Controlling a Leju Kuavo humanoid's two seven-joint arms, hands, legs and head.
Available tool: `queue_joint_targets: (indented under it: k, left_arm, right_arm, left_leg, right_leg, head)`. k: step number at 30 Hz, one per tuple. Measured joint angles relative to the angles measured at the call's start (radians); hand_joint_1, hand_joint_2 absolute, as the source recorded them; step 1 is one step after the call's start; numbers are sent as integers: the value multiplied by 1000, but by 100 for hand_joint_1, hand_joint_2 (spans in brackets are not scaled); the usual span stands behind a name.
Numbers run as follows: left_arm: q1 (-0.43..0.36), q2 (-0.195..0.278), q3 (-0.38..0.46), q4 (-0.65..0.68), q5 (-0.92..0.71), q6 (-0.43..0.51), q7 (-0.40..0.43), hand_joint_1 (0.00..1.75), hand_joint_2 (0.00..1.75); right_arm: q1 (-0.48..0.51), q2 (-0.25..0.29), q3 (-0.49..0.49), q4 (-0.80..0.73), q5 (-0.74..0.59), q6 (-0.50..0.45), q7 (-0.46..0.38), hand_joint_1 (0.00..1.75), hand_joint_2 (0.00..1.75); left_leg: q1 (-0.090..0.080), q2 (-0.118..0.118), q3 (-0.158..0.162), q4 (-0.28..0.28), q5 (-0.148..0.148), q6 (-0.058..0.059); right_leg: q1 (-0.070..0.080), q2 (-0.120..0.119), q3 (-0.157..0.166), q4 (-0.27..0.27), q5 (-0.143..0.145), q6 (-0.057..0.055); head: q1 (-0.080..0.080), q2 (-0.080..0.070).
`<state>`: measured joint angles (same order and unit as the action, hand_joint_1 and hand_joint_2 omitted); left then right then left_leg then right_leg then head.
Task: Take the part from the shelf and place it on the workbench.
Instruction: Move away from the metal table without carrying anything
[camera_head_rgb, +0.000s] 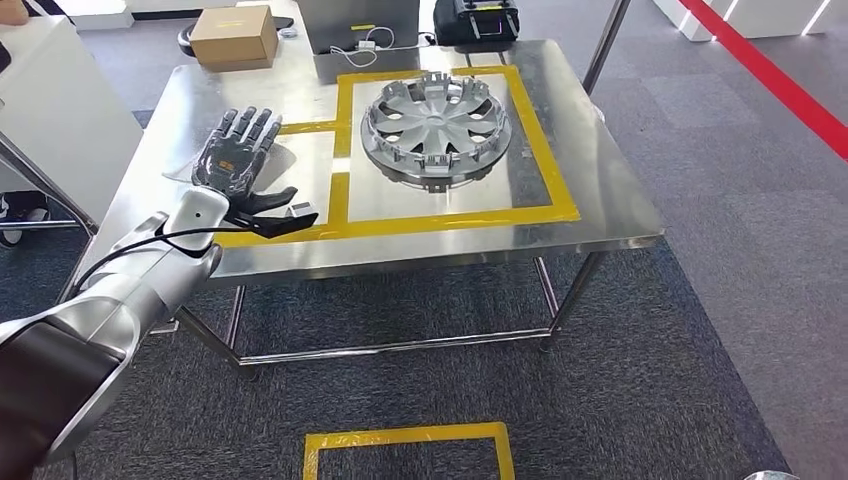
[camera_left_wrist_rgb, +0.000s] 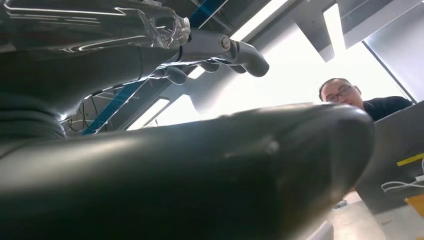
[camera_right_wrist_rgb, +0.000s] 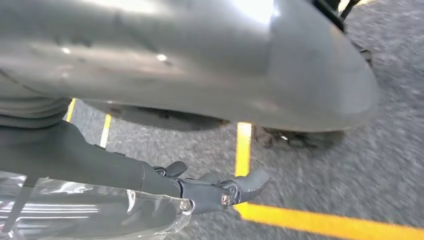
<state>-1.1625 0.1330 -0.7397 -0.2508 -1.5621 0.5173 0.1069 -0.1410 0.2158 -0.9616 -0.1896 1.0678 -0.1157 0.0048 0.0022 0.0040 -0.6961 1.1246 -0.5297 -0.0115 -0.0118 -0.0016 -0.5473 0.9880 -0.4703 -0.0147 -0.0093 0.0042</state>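
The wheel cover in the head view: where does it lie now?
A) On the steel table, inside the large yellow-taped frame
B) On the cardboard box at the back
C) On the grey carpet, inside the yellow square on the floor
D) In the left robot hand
A: the wheel cover lies flat on the steel table, inside the yellow-taped frame; the left robot hand is apart from it, holding nothing.

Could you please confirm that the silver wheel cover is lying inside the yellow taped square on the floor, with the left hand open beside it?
Not quite: the wheel cover lies inside the yellow taped square on the steel table, as the head view shows. The left hand is indeed open beside it.
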Motion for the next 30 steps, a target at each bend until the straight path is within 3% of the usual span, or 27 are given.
queue_joint_targets:
  k: [1, 2, 3, 4, 6, 8, 9, 10, 12, 13, 14, 16, 17, 18, 19, 21, 23, 24, 25, 27, 28, 30]
  left_arm:
    - [2, 1, 0, 0, 0, -4, 0, 0, 0]
    - [5, 1, 0, 0, 0, -8, 0, 0, 0]
    - [8, 2, 0, 0, 0, -11, 0, 0, 0]
    - [11, 2, 0, 0, 0, -12, 0, 0, 0]
    - [12, 4, 0, 0, 0, -13, -1, 0, 0]
    - [12, 5, 1, -1, 1, -12, -3, 0, 0]
    - [14, 6, 2, -1, 2, -11, -4, 0, 0]
    - [18, 7, 2, -1, 3, -11, -4, 0, 0]
    - [28, 8, 2, -1, 4, -14, -5, 0, 0]
    - [33, 8, 2, 0, 5, -18, -5, 0, 0]
    - [37, 9, 4, 0, 8, -22, -5, 0, 0]
    - [48, 9, 11, 0, 17, -29, -5, 0, 0]
    - [55, 9, 17, 0, 23, -30, -5, 0, 0]
    - [63, 8, 23, 0, 30, -32, -5, 0, 0]
    - [71, 8, 29, 0, 36, -34, -6, 0, 0]
    - [83, 7, 43, 0, 51, -39, -7, 0, 0]
    - [91, 5, 61, -2, 69, -42, -9, 0, 0]
    - [94, 4, 70, -4, 77, -42, -11, 0, 0]
    - [98, 3, 79, -5, 87, -41, -14, 0, 0]
    - [109, 0, 100, -6, 111, -40, -26, 0, 0]
    - [116, -2, 112, -7, 126, -39, -35, 0, 0]
    - [132, -5, 140, -7, 157, -33, -54, 0, 0]
  right_arm:
    - [1, 0, 1, 0, 1, 0, 0, 0, 0]
    - [2, 0, 1, 0, 1, 0, -1, 0, 0]
    - [3, 0, 1, 0, 1, 1, -1, 0, 0]
    - [3, 0, 1, 0, 1, 1, -1, 0, 0]
    - [2, 0, 2, 0, 2, 2, -1, 0, 0]
    - [1, 0, 3, 0, 5, 4, -1, 0, 0]
    - [0, 0, 3, 0, 7, 5, 0, 0, 0]
    - [0, 0, 4, 0, 9, 6, 0, 0, 0]
    - [2, -1, 5, 0, 12, 7, 2, 0, 0]
    - [3, -1, 6, 0, 12, 7, 3, 0, 0]
    - [3, -1, 6, 0, 12, 7, 4, 0, 0]
    - [1, -2, 7, 0, 12, 7, 5, 0, 0]
    - [0, -2, 8, 0, 12, 7, 5, 0, 0]
    - [-1, -3, 8, 0, 12, 7, 4, 0, 0]
    - [-2, -3, 8, 0, 12, 7, 4, 0, 0]
    - [-4, -4, 8, 0, 11, 7, 4, 0, 0]
    - [-8, -4, 8, 0, 9, 5, 4, 0, 0]
    - [-10, -4, 8, 0, 7, 4, 3, 0, 0]
    - [-11, -4, 7, 0, 4, 4, 2, 0, 0]
    - [-11, -2, 7, 0, 0, 3, 2, 0, 0]
    - [-11, -1, 7, 0, -2, 2, 1, 0, 0]
    - [-11, 2, 6, 0, -4, 1, 0, 0, 0]
  left_leg:
    - [3, 0, -17, 68, -41, -4]
    - [5, 0, -28, 126, -62, -7]
    - [7, 0, -26, 158, -57, -9]
    - [9, 0, -8, 157, -34, -10]
    - [13, 0, 78, 61, 12, -12]
    - [13, -5, 177, -79, 2, -11]
    - [10, -7, 204, -122, -11, -7]
    - [7, -9, 210, -139, -17, 0]
    - [6, -5, 194, -139, -2, 21]
    - [6, -2, 183, -139, 9, 32]
    - [7, 0, 169, -140, 22, 41]
    - [4, 1, 140, -139, 48, 50]
    - [2, 1, 125, -139, 60, 51]
    - [-1, 2, 109, -138, 72, 52]
    - [-4, 2, 95, -137, 83, 52]
    - [-8, 3, 70, -137, 105, 50]
    - [-13, 3, 54, -136, 124, 45]
    - [-13, 4, 50, -136, 133, 41]
    - [-13, 5, 47, -138, 142, 36]
    - [-11, 5, 41, -141, 152, 24]
    - [-10, 3, 33, -130, 134, 18]
    - [-5, -2, 5, -53, 47, 6]
  right_leg:
    - [0, 0, -16, 0, 13, 0]
    - [-1, 0, -32, 1, 25, 1]
    - [-1, 0, -47, 2, 36, 3]
    - [-2, 0, -62, 4, 47, 5]
    - [-5, 0, -89, 11, 65, 14]
    - [-5, 0, -107, 18, 82, 27]
    - [-4, 1, -112, 19, 91, 34]
    - [-5, 1, -115, 17, 101, 41]
    - [-9, 1, -124, 18, 102, 54]
    - [-10, 1, -135, 37, 77, 58]
    - [-11, 1, -150, 76, 34, 61]
    - [-10, 1, -186, 205, -70, 64]
    - [-9, 1, -197, 269, -98, 64]
    - [-8, 1, -195, 311, -103, 62]
    - [-6, 1, -177, 320, -87, 57]
    - [1, 1, -89, 232, -41, 40]
    - [10, 0, 21, 79, -42, 25]
    - [14, 0, 53, 27, -51, 21]
    - [18, 0, 68, -2, -58, 18]
    - [17, 0, 58, -11, -43, 9]
    - [15, -1, 49, -13, -31, 1]
    - [10, -2, 23, -15, -5, -9]
  head:
    - [-1, 0]
    - [-2, 0]
    - [-2, 0]
    - [-2, 0]
    - [-2, 0]
    - [-2, 0]
    - [-2, 0]
    - [-2, 0]
    - [-2, 0]
    - [0, 0]
    - [1, 0]
    - [3, 0]
    - [2, 0]
    - [2, 0]
    - [2, 0]
    - [2, 0]
    - [1, 0]
    - [1, 0]
    - [1, 0]
    - [3, 0]
    - [2, 0]
    - [-1, 0]
